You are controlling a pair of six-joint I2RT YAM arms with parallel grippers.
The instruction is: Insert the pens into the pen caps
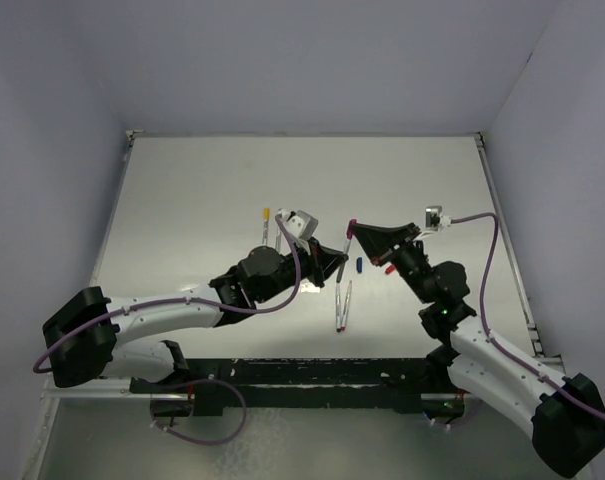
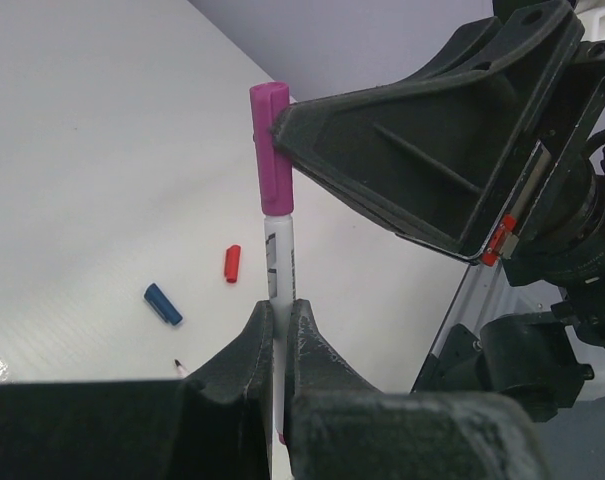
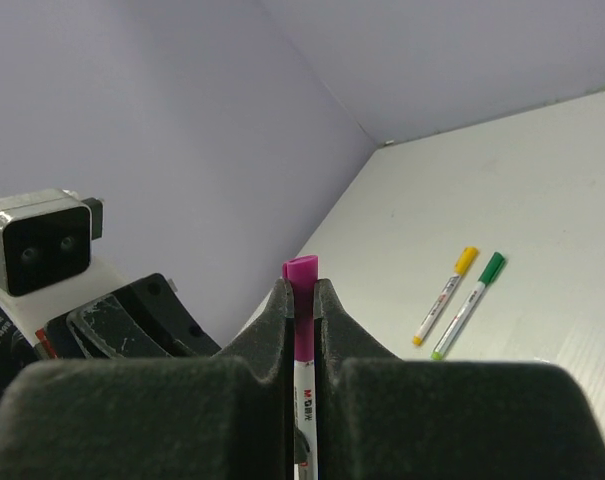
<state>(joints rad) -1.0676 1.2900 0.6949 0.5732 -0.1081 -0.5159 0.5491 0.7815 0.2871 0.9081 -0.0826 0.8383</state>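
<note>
Over the white table [image 2: 102, 150], left fingers [image 2: 244, 352] grip pen [image 2: 280, 262], right fingers [image 3: 272, 322] magenta cap [image 2: 272, 150].

Far table [image 1: 302, 170] lies open; nearer, loose pens [image 1: 340, 310] and caps [image 2: 163, 304] (blue, red) clutter the middle.

- White table [image 1: 182, 200] — a pale, matte top.
- Yellow-capped pen [image 3: 445, 295] and green-capped pen [image 3: 468, 303] lie side by side.
- Blue cap [image 2: 163, 304] and red cap [image 2: 232, 263] lie loose — two more pens [image 1: 339, 308] rest nearby.
</note>
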